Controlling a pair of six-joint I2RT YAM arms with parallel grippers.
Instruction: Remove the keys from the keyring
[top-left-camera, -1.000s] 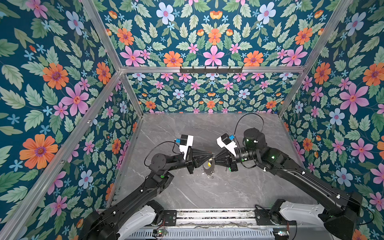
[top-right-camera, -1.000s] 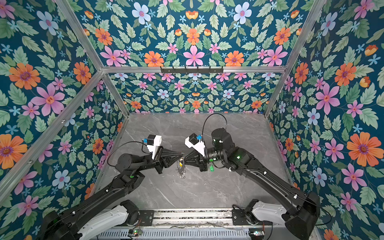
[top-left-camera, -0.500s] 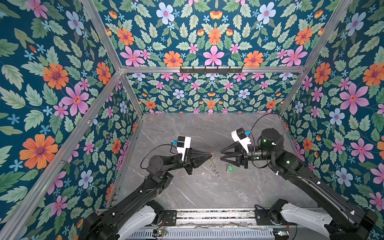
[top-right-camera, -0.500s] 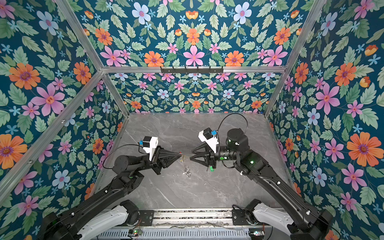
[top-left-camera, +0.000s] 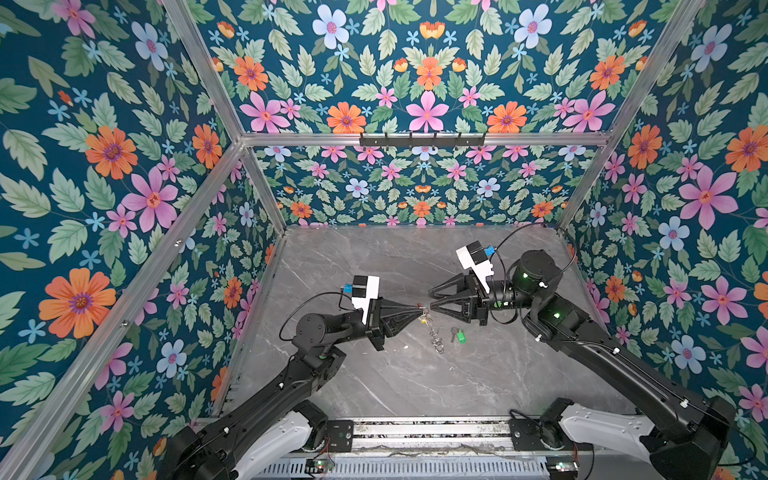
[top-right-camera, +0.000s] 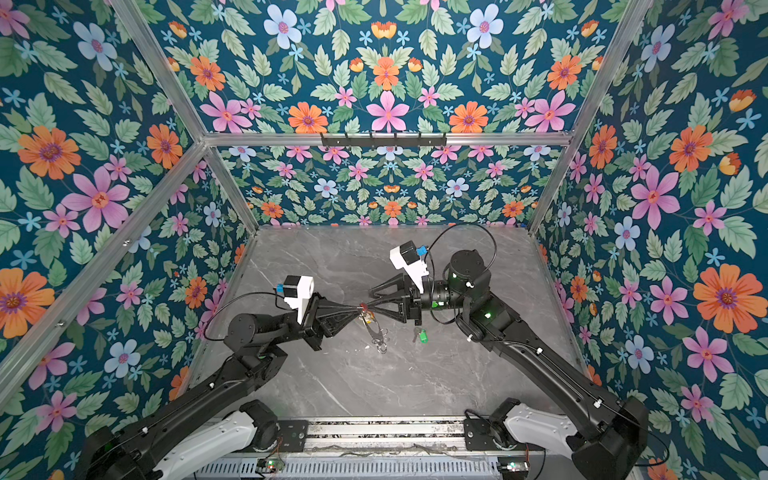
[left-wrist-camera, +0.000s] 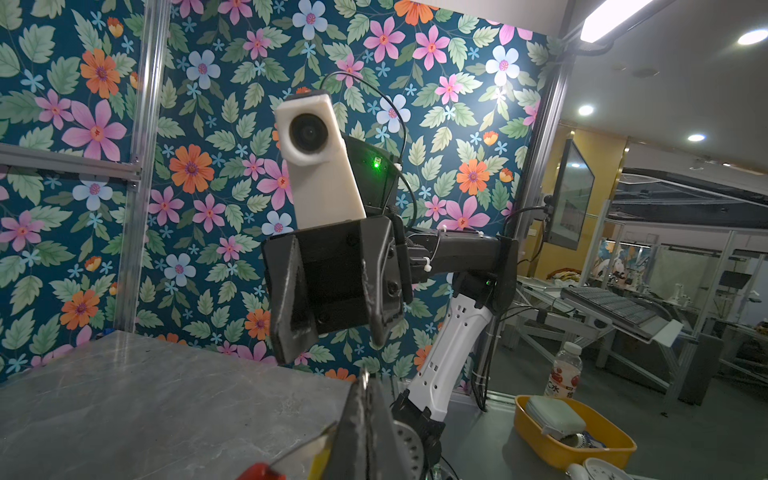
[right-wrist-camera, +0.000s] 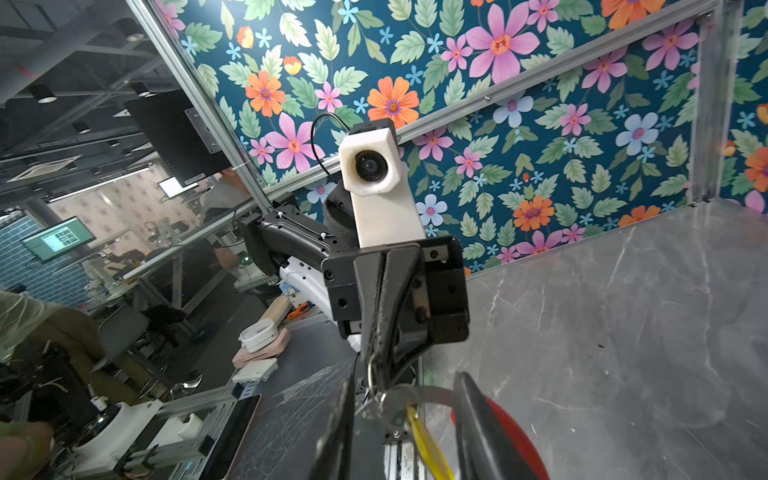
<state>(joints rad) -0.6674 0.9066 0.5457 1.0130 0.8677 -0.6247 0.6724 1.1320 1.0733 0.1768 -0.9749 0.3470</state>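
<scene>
My left gripper (top-left-camera: 419, 308) (top-right-camera: 360, 308) is shut on the keyring (top-left-camera: 433, 337) (top-right-camera: 378, 336), which hangs from its tips well above the table. Its red sleeve (left-wrist-camera: 259, 471) (right-wrist-camera: 515, 436) sits beside the tips. The yellow key (top-left-camera: 423, 320) (right-wrist-camera: 424, 444) dangles from the keyring just below the grip. The green key (top-left-camera: 458, 336) (top-right-camera: 422, 336) lies loose on the grey table, to the right of the hanging rings. My right gripper (top-left-camera: 431, 300) (right-wrist-camera: 405, 399) is open, facing the left one, and its fingertips (right-wrist-camera: 340, 415) stand on either side of the yellow key's small ring.
Floral walls close in the grey marble table (top-left-camera: 415, 382) on three sides. A rail (top-left-camera: 415, 432) with both arm bases runs along the front edge. A hook bar (top-left-camera: 422, 139) hangs on the back wall. A yellow tub (left-wrist-camera: 573, 436) and a bottle (left-wrist-camera: 563, 374) stand beyond the table.
My right gripper opened, pulled away to the right, then came back to the keyring. The green key still lies on the table. My left gripper stayed shut on the keyring.
</scene>
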